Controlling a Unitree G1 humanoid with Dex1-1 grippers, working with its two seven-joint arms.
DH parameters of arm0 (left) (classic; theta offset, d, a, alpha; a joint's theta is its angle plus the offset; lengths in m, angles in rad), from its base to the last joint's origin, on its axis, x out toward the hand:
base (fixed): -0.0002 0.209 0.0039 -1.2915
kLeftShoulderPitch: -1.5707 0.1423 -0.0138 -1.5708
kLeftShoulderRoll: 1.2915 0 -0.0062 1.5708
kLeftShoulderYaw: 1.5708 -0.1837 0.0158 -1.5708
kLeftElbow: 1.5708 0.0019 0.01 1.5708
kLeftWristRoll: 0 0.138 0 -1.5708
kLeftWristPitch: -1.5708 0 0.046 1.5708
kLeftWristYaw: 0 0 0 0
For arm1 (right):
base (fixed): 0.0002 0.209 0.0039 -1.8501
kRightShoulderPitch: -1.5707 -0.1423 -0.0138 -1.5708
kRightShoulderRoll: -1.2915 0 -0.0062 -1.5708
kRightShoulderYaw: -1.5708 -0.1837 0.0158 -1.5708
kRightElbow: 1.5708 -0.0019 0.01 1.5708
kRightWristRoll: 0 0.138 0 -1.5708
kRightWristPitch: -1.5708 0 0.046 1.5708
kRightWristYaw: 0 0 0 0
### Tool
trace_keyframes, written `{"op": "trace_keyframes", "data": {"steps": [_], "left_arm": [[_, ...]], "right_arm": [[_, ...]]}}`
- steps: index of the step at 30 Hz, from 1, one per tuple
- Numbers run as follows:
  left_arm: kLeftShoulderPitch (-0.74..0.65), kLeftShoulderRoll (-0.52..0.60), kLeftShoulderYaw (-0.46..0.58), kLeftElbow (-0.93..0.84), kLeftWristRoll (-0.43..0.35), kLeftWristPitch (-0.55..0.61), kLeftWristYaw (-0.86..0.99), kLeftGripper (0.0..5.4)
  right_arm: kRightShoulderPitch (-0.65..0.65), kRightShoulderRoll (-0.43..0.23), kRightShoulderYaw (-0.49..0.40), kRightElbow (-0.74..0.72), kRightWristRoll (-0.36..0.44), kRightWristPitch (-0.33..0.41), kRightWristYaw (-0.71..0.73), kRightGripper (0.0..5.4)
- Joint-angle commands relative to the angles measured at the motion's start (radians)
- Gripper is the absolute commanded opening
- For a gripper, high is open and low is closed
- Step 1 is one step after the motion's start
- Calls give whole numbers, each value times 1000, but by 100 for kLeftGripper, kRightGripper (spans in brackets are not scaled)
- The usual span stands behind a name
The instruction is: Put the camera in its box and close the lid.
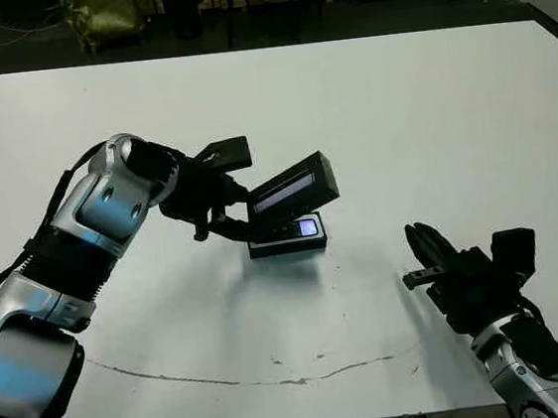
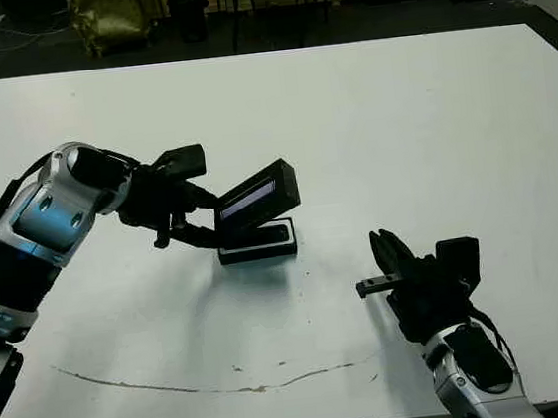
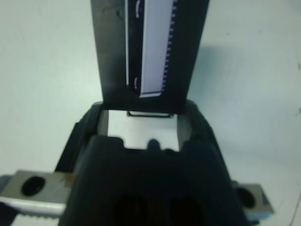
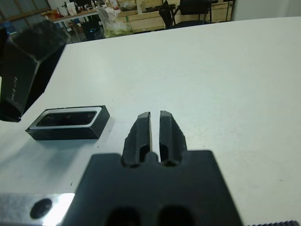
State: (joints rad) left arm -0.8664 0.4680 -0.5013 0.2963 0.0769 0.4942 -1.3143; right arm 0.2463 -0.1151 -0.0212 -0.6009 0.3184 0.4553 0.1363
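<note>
The box (image 1: 288,242) lies on the white table near the middle, and the camera (image 1: 297,230) rests inside it with a bluish patch showing at its right end. Just above it the lid (image 1: 292,190) hangs tilted, its glossy strip facing me, right end higher. My left gripper (image 1: 242,211) is shut on the lid's left end; in the left wrist view the lid (image 3: 150,47) stands up between the fingers. My right gripper (image 1: 426,246) is shut and holds nothing, apart from the box at the front right. The right wrist view shows the box (image 4: 68,124) beyond the right gripper (image 4: 155,126).
A thin dark scratch line (image 1: 227,379) runs across the table near the front edge. Beyond the far table edge stand chair legs and a dark bin (image 1: 181,8) on the floor.
</note>
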Motion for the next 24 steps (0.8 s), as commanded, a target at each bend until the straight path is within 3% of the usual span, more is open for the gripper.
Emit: {"op": "trace_keyframes", "data": {"steps": [1, 15, 24], "left_arm": [[-16, 13, -19, 22, 18, 7, -15, 225], [6, 41, -20, 66, 34, -40, -26, 225], [17, 43, -21, 83, 40, -73, -24, 225]], "right_arm": [[11, -4, -1, 16, -6, 2, -1, 0], [12, -3, 1, 1, -9, 26, -7, 0], [12, -4, -1, 44, -17, -23, 13, 0]]}}
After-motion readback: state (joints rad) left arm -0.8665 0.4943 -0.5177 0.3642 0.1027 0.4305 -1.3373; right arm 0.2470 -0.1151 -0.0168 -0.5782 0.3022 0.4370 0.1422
